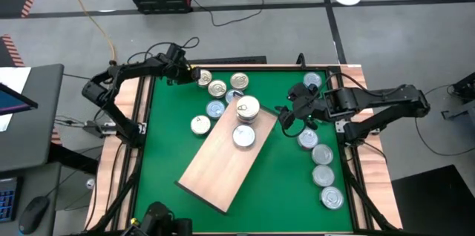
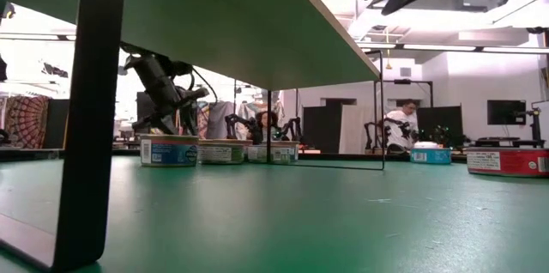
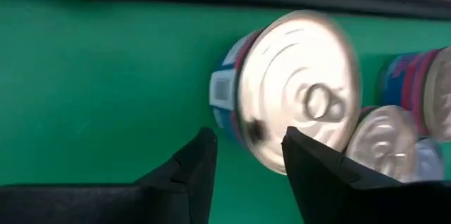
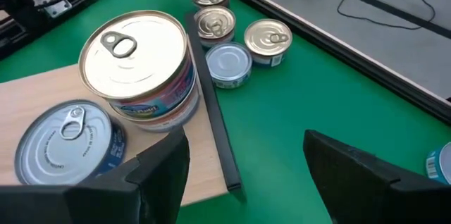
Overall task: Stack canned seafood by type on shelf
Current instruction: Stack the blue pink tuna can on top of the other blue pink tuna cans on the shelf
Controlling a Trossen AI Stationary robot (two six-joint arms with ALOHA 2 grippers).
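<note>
The left gripper (image 1: 194, 77) sits at the far-left corner of the green surface (image 1: 297, 191), directly beside the far-left tin (image 1: 205, 79). In the left wrist view its jaws stand apart, with the tin (image 3: 296, 90) lying just ahead of the fingertips (image 3: 201, 157) and slightly to one side of the gap; no tin is between them. The lid faces the camera, so the jaws approach from the tin's side wall. A round tin has no long axis in plan, so any diameter will serve for a grip.

The right gripper (image 1: 291, 111) hovers at the far right end of the shelf (image 1: 223, 169), jaws wide apart and holding nothing. It is the nearer arm to the two stacks on the shelf: the taller stack (image 1: 247, 107) and the silver-lidded tin (image 1: 243, 136) nearer the viewer.

Location of the remaining seafood tins:
- A loose cluster (image 1: 219, 91) on the surface off the shelf's far-left edge, within reach of the left arm.
- A row (image 1: 323, 165) along the right edge of the surface, with one more tin (image 1: 312, 82) at the far right.

View differences:
- The high view gives the layout and arm assignment but not the gap between the left jaws.
- The left wrist view shows that gap and the tin's offset from it.
- The right wrist view shows the taller stack (image 4: 141, 69) as a gold lid over a coloured label, with the silver tin (image 4: 67, 143) beside it.
- The low view shows the shelf (image 2: 214, 24) raised on legs, and the left gripper (image 2: 163, 93) low behind the tins (image 2: 169, 149).
</note>
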